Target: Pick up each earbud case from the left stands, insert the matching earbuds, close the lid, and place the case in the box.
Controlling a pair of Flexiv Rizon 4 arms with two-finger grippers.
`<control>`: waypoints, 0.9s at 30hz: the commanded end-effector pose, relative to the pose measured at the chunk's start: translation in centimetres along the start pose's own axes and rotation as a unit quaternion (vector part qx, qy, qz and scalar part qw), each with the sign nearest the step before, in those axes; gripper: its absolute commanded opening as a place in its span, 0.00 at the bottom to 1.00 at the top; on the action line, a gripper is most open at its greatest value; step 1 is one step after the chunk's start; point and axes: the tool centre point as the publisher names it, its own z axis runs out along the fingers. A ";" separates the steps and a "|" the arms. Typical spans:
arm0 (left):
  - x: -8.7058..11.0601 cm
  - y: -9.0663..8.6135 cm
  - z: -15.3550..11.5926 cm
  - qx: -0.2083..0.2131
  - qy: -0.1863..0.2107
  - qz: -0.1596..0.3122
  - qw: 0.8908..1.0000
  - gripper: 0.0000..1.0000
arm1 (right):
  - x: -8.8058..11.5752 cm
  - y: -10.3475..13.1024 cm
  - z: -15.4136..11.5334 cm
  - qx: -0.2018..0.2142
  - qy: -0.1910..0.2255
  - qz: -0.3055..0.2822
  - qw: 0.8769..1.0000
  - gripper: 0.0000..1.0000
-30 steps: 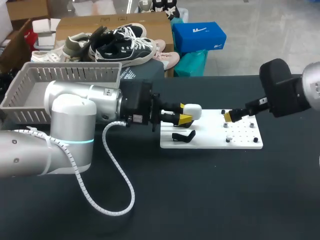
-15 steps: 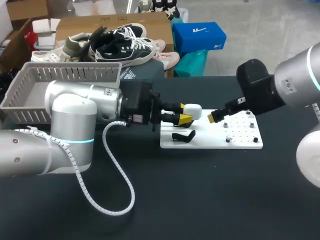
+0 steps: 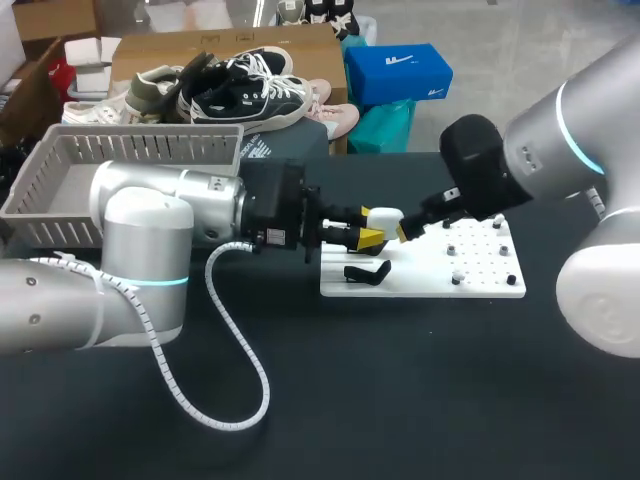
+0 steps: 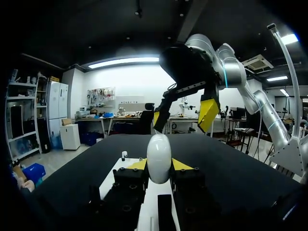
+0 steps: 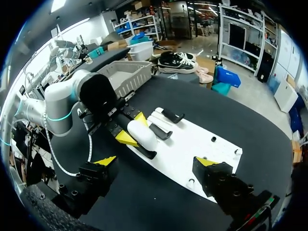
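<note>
A white earbud case [image 3: 385,220] hangs just above the left end of the white board [image 3: 420,282], lid closed, with my left gripper [image 3: 371,234] shut on it. In the left wrist view the case [image 4: 159,156] stands upright between the two yellow fingertips [image 4: 182,164]. My right gripper [image 3: 409,227] is right beside the case, on its right, fingers wide apart. In the right wrist view that gripper [image 5: 155,161] is open above the board, the case [image 5: 141,134] just ahead of it. Small earbud pieces [image 3: 456,250] dot the board's right half.
A black stand [image 3: 366,272] sits on the board under the case, and a second stand [image 5: 173,115] lies beside it. A grey basket [image 3: 66,160] stands at the back left, behind my left arm. The left arm's white cable [image 3: 235,355] loops over the dark table.
My right arm has swung left across the board, from over its right half to just beside the held case. The left arm and the case have not moved.
</note>
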 end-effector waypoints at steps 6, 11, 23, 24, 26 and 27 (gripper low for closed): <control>0.1 0.1 0.0 0.001 -0.001 0.001 1.000 0.00 | -0.9 0.0 1.8 0.002 0.015 0.001 1.000 1.00; 0.1 0.1 0.0 0.001 -0.001 0.001 1.000 0.00 | -1.2 -0.3 2.2 0.006 0.017 0.003 1.000 1.00; 0.1 0.1 0.0 0.001 -0.001 0.001 1.000 0.00 | -1.3 -0.9 2.9 0.011 0.023 0.007 1.000 1.00; 0.1 0.1 0.0 0.001 -0.001 0.001 1.000 0.00 | -1.3 -0.9 2.9 0.011 0.023 0.007 1.000 1.00; 0.1 0.1 0.0 0.001 -0.001 0.001 1.000 0.00 | -1.3 -1.1 3.0 0.012 0.024 0.008 1.000 1.00; 0.1 0.1 0.0 0.001 -0.001 0.001 1.000 0.00 | -1.3 -1.1 3.0 0.012 0.025 0.009 1.000 1.00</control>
